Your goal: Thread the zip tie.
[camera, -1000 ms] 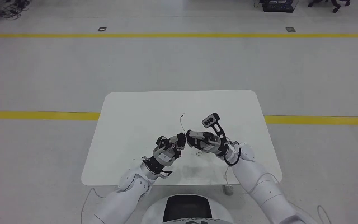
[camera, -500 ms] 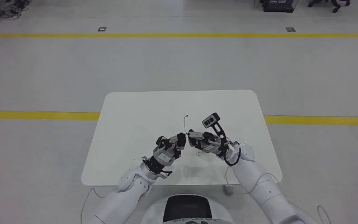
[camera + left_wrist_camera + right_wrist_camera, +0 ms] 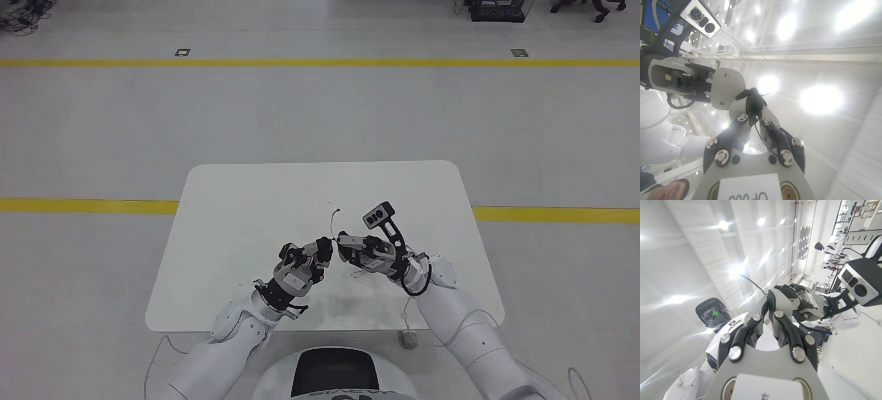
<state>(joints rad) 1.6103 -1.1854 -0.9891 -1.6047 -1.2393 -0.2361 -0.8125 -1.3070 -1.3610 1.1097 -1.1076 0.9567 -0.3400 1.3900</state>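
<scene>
A thin black zip tie is held in the air over the near middle of the white table, between both grippers, which meet tip to tip. My left gripper is shut on the zip tie, and a strand runs back between its fingers. My right gripper is shut on it from the other side. In the right wrist view the tie's free tail curves away past my right gripper. In the left wrist view my left gripper touches the other arm's finger.
The table's surface around the arms is bare. A white cable hangs off its near right edge. Yellow floor lines run past the table on both sides.
The zip tie's free end has drifted slightly to the right. Both grippers stay together in the same spot.
</scene>
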